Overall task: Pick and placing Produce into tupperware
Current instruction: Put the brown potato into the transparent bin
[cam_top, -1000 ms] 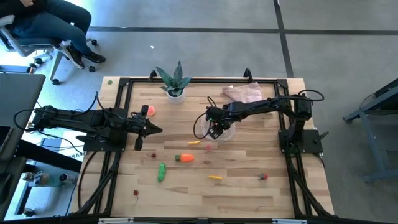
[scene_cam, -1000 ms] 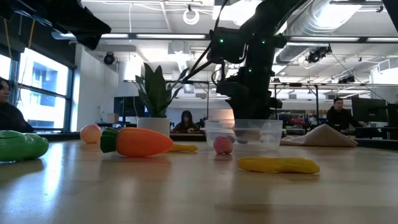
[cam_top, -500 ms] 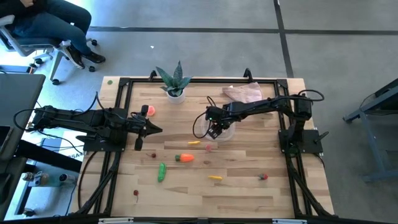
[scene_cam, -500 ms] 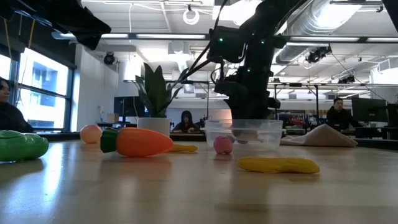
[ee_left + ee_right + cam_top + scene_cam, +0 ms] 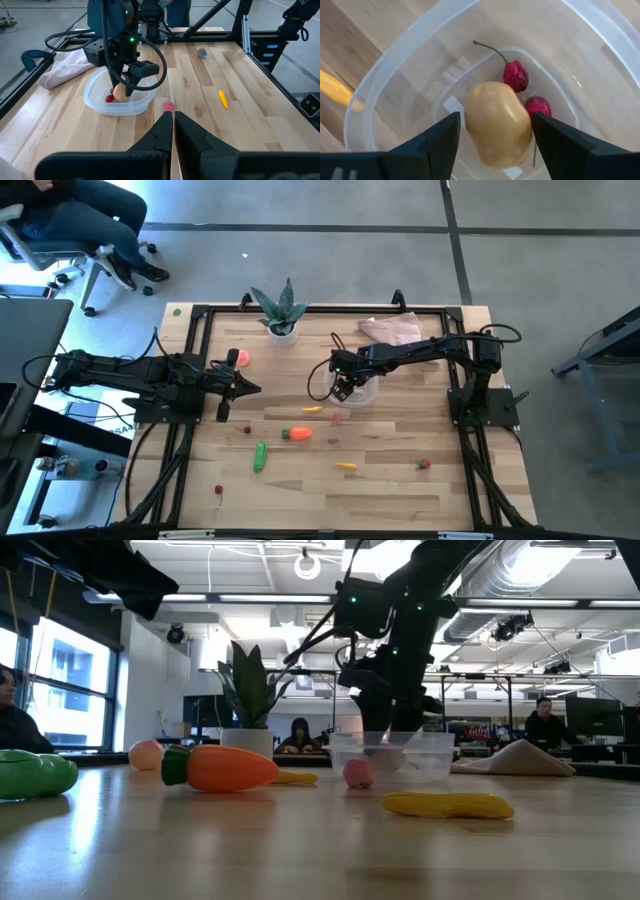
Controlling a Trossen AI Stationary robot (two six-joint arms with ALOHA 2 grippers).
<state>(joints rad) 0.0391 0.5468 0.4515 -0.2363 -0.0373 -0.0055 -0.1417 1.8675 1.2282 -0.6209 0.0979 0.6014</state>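
The clear tupperware (image 5: 360,394) (image 5: 392,752) sits mid-table. In it lie a beige potato (image 5: 497,125) (image 5: 119,92) and two red berries (image 5: 516,75). My right gripper (image 5: 345,388) (image 5: 495,135) hangs over it, pointing down, open, with a finger on each side of the potato. My left gripper (image 5: 255,388) (image 5: 173,117) hovers shut at the table's left. Lying on the wood are a carrot (image 5: 297,434), a cucumber (image 5: 260,456), a peach (image 5: 242,358), a pink ball (image 5: 168,106) and a yellow piece (image 5: 346,466). My right gripper comes at the potato (image 5: 485,115) from above, fingers (image 5: 442,142) pointing down into the tupperware and standing close on either side of it. I cannot tell whether they touch it. The potato sits beside the berries inside the container.
A spiky plant in a white pot (image 5: 282,310) and a pinkish cloth (image 5: 392,330) sit along the far edge. A second yellow piece (image 5: 312,409) and small red pieces (image 5: 424,464) (image 5: 218,490) are scattered nearer. A black frame (image 5: 200,312) rims the table. People show beyond it.
My right gripper has shifted a little sideways: its fingertips still reach down inside the tupperware. The tupperware and the produce on the table have stayed in place.
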